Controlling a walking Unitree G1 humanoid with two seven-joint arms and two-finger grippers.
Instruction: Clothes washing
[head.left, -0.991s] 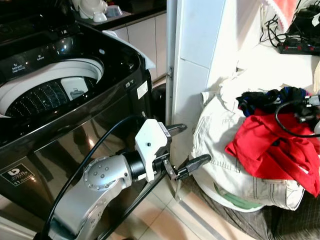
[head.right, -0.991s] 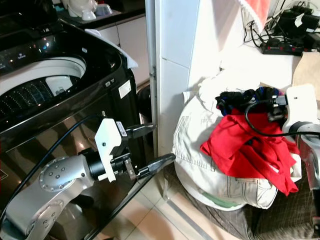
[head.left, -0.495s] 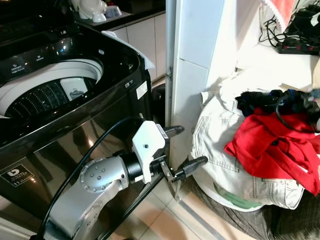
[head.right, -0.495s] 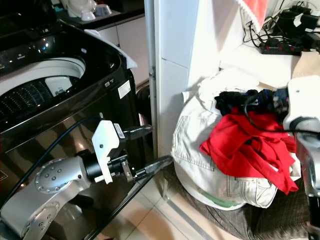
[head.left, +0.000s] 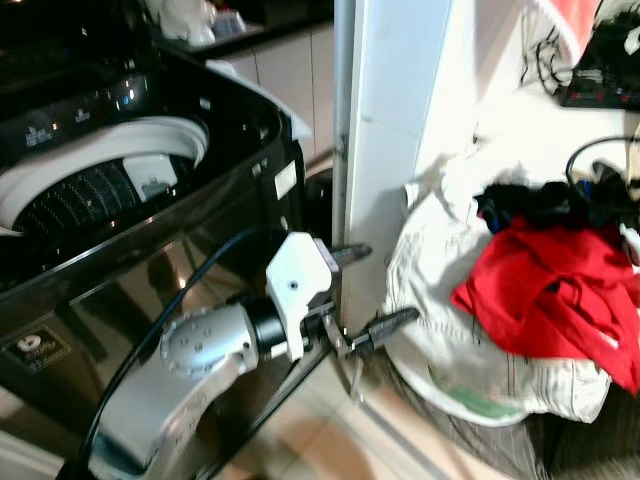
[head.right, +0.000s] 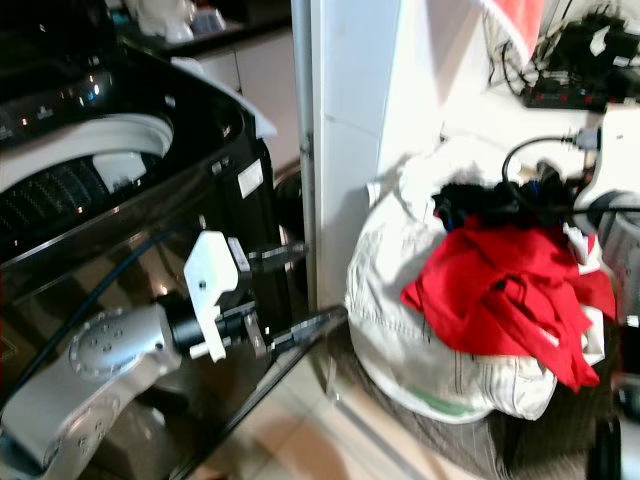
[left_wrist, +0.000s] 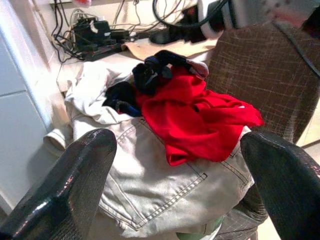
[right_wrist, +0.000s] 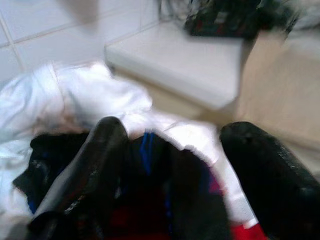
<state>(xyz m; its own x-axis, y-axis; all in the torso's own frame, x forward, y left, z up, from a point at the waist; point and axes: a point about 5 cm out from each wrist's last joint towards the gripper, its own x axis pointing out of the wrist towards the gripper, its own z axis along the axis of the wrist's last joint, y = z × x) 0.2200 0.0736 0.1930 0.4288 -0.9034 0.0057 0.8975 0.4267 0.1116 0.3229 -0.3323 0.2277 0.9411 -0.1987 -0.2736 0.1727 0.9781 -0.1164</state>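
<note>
The washing is only at its beginning, as far as the pictures are showing. The washing machine (head.left: 150, 200) is standing with its lid up, and the part of its drum (head.left: 90, 195) that is in view is holding no clothes. All the laundry is lying together in one pile (head.left: 520, 300) on a seat of dark checked cloth (left_wrist: 260, 65), well apart from the machine, on the robot's right side.

In this pile a red garment (head.left: 550, 285) is lying on top of pale denim trousers (left_wrist: 165, 190), a dark blue-black piece (left_wrist: 150, 75) is sitting just behind the red one, and a white cloth (left_wrist: 95, 90) is hanging at the back.

The left gripper (head.left: 365, 295) is hovering low between the machine front and the pile — its two fingers are spread wide apart and are holding nothing. It is pointing at the trousers but is not touching them yet.

The right gripper (right_wrist: 172, 180) is hanging just over the dark piece at the back of the pile. Its fingers are also standing apart, with the dark cloth between them; it is not closed on it, and whether the tips are already touching the cloth is hard to tell, because the picture is blurred.

So nothing is loaded yet — every garment is waiting to be picked up and carried into the drum.
</note>
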